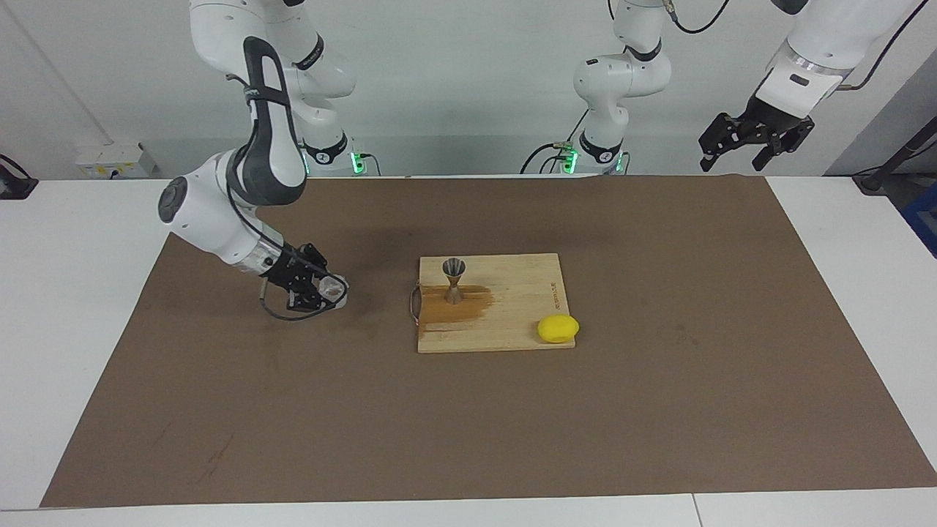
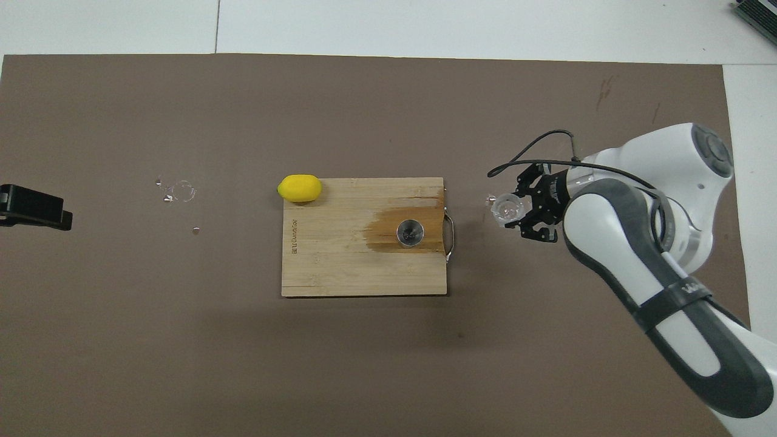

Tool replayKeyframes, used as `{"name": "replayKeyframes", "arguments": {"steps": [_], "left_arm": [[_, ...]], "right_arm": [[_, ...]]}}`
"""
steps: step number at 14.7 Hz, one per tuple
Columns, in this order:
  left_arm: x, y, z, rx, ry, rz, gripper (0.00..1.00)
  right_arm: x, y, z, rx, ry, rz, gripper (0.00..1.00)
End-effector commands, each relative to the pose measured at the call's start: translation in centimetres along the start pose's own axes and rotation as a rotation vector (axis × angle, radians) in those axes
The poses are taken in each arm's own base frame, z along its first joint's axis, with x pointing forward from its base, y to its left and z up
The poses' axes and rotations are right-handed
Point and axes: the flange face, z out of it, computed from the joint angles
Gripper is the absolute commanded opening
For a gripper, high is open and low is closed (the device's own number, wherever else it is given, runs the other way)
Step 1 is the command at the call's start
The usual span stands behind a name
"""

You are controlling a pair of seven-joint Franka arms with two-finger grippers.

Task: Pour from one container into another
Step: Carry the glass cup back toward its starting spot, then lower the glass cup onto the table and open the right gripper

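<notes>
the right tool [image 1: 327, 290] [image 2: 516, 209] is low over the brown mat [image 1: 659, 410] [image 2: 152, 334], its fingers closed around the clear glass cup [image 1: 334, 288] [image 2: 507, 209], which is held about upright in the grip with its mouth facing up. whether the cup touches the mat cannot be told. the wooden cutting board lies just beside this tool, toward the left arm's end of the table [image 1: 58, 307] [image 2: 425, 24], with its metal handle [image 1: 414, 304] [image 2: 450, 233] on the edge closest to the tool. the metal jigger [image 1: 454, 280] [image 2: 410, 233] stands upright on the board near that handle, apart from the cup, in the middle of a dark wet-looking stain [image 1: 457, 311] [image 2: 388, 227] on the wood. a yellow lemon [image 1: 558, 328] [image 2: 299, 187] sits at the board's corner farthest from the right tool, half over the edge. a few small glinting bits [image 2: 179, 191] lie on the mat well past the lemon from the right tool, toward the left tool. the left tool [image 1: 754, 139] [image 2: 36, 208] waits raised over the left arm's end of the table, well apart from the board, its fingers spread with nothing between them.
</notes>
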Motion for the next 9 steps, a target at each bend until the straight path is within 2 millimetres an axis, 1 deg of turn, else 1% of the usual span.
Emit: {"name": "replayKeyframes", "arguments": {"steps": [1, 2, 3, 5, 6, 9], "left_arm": [[-0.9, 0.0, 0.0, -0.006, -0.003, 0.006, 1.0], [-0.9, 0.0, 0.0, -0.006, -0.003, 0.006, 1.0], [-0.9, 0.0, 0.0, -0.006, -0.003, 0.006, 1.0], [-0.9, 0.0, 0.0, -0.006, -0.003, 0.006, 1.0], [-0.9, 0.0, 0.0, -0.006, -0.005, 0.006, 1.0], [-0.9, 0.0, 0.0, -0.006, -0.003, 0.006, 1.0]], "right_arm": [[2.7, 1.1, -0.6, 0.003, -0.041, -0.034, 0.0], [4.0, 1.2, -0.4, -0.008, -0.051, -0.05, 0.0], [4.8, 1.2, -0.2, -0.015, -0.057, -0.075, 0.0], [6.8, 1.0, 1.0, -0.023, -0.09, -0.077, 0.0], [7.5, 1.0, 1.2, -0.016, -0.1, -0.082, 0.0], [8.6, 1.0, 2.5, -0.032, -0.112, -0.127, 0.0]]}}
